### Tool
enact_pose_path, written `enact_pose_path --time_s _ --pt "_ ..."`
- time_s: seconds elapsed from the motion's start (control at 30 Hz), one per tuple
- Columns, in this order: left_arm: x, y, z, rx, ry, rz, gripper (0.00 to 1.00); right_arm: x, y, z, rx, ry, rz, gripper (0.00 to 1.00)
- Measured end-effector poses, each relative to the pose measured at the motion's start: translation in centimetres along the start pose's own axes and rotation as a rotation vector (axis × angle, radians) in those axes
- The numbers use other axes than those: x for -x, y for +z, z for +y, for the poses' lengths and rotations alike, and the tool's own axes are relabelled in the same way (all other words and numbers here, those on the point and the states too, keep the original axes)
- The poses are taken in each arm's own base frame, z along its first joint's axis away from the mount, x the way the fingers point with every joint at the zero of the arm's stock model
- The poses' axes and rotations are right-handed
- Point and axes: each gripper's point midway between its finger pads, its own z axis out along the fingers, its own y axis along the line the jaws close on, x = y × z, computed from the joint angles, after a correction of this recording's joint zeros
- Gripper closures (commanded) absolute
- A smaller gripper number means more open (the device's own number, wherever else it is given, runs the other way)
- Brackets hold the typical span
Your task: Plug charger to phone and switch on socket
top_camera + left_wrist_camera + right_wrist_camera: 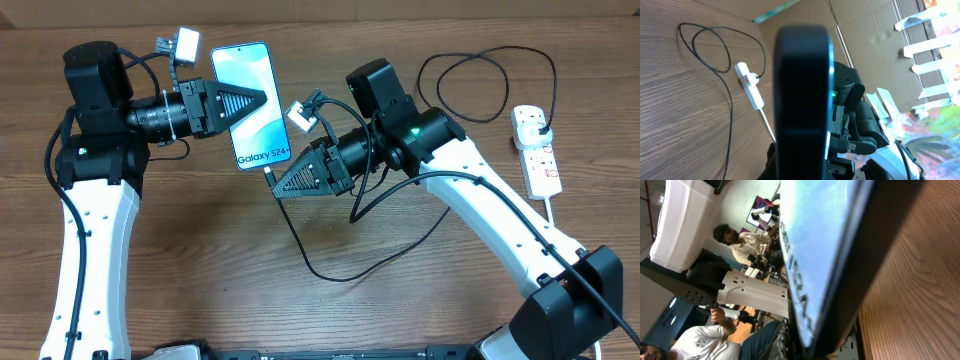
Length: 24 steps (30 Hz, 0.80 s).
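The phone (255, 105), its light blue screen reading "Galaxy", is held off the table with my left gripper (262, 97) shut on its side. It fills the left wrist view edge-on as the dark phone (802, 90). My right gripper (277, 186) is shut on the charger's connector right at the phone's lower end. In the right wrist view the phone (825, 245) is very close and the connector is hidden. The black charger cable (330, 272) loops across the table to a plug (538, 124) in the white socket (537, 152) at the far right. The socket (750, 86) and cable (730, 115) also show in the left wrist view.
The socket's thick white cord (553, 215) runs down beside my right arm (480, 190). The cable forms a big loop (487, 85) at the back right. A cardboard wall (875, 30) stands behind the table. People (740, 242) are visible in the background.
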Motion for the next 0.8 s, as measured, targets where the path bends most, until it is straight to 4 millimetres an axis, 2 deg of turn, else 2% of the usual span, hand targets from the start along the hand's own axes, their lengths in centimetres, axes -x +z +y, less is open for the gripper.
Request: enact_pose_path --time_s 0.8 --pt "-0.19 -0.01 -0.17 -0.011 -0.005 0.009 0.96 0.19 0.03 0.04 0.001 -0.018 -0.003 0.96"
